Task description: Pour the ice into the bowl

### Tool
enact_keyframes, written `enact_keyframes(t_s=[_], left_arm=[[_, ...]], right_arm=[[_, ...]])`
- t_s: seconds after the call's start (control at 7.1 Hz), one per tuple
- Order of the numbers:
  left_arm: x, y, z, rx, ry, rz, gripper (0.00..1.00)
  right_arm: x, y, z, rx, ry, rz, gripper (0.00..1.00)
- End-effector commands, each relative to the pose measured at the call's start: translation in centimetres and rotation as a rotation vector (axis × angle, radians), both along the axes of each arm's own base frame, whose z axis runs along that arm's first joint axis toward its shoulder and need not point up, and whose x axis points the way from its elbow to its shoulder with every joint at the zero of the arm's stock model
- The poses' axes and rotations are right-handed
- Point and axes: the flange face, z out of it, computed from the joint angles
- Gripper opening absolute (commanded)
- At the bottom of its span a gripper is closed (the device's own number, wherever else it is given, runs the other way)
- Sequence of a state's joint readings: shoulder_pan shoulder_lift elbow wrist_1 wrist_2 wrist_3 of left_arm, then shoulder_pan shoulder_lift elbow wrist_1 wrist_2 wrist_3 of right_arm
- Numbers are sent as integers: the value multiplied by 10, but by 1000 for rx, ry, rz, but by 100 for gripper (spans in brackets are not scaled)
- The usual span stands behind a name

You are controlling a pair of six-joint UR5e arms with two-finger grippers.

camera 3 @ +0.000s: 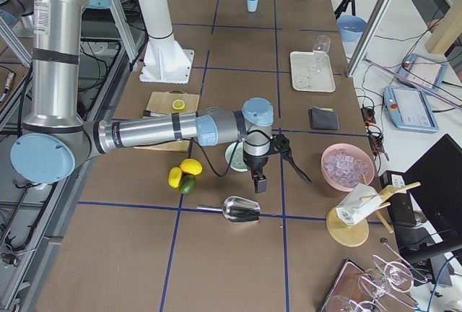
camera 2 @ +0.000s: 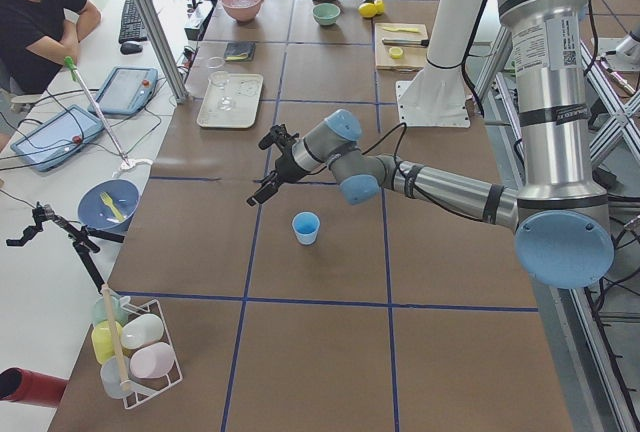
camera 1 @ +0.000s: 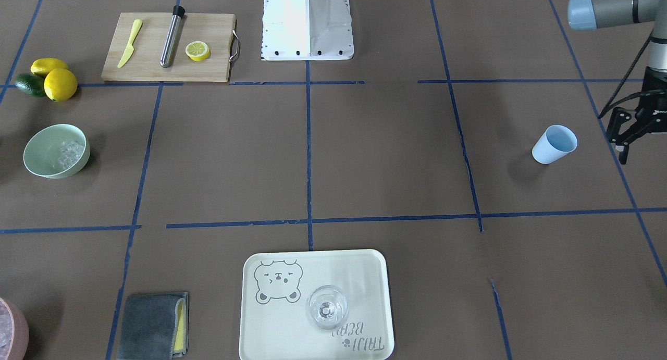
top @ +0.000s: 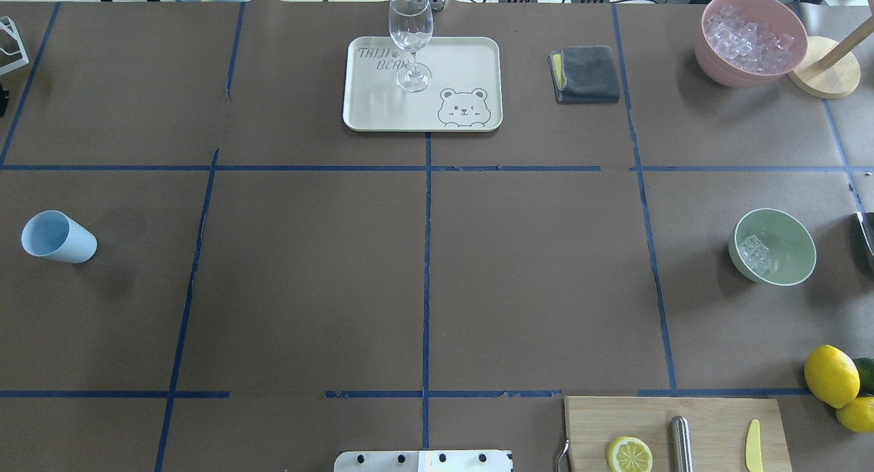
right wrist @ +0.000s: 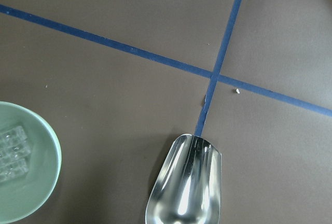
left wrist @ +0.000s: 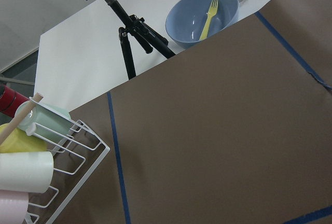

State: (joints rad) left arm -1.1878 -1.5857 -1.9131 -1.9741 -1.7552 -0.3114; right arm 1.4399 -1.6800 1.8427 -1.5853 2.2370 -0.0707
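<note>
The pale mint-green bowl (camera 1: 56, 150) stands on the brown table at the robot's right and holds a small heap of clear ice (camera 1: 70, 154). Bowl (top: 785, 243) and ice (top: 756, 255) also show in the overhead view, and at the right wrist view's left edge (right wrist: 31, 182). An empty metal scoop (right wrist: 187, 182) lies on the table beside the bowl. My right gripper (camera 3: 274, 171) hovers over the bowl's edge, above the scoop (camera 3: 242, 209); it is open. My left gripper (camera 1: 617, 146) is open and empty, beside the light blue cup (camera 1: 554, 144).
A pink container of ice (top: 751, 38) and a wooden stand (top: 823, 76) are at the far right. A tray (top: 471, 62) carries a wine glass (top: 410, 38), with a grey cloth (top: 586, 74) beside it. A cutting board (camera 1: 167, 50) and lemons (camera 1: 60, 84) sit near the bowl.
</note>
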Motion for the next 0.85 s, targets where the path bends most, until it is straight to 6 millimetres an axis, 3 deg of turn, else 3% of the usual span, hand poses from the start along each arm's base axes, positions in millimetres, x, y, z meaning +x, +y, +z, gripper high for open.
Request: enact_keyframes(t_s=[0.0, 0.14, 0.28, 0.56, 0.7], left_arm=[[-45, -19, 20, -174, 27, 150, 100], [-70, -18, 47, -216, 40, 224, 100], [-75, -13, 66, -286, 105, 246, 100], [-134, -3, 103, -414, 146, 226, 100], [-143, 7, 128, -479, 242, 225, 100]], right_arm=[[43, 21, 8, -6, -126, 3, 100], [45, 27, 14, -15, -129, 7, 100], [45, 26, 14, -23, -125, 23, 100], [45, 20, 1, 5, -126, 21, 100], [45, 21, -1, 9, -129, 19, 100]])
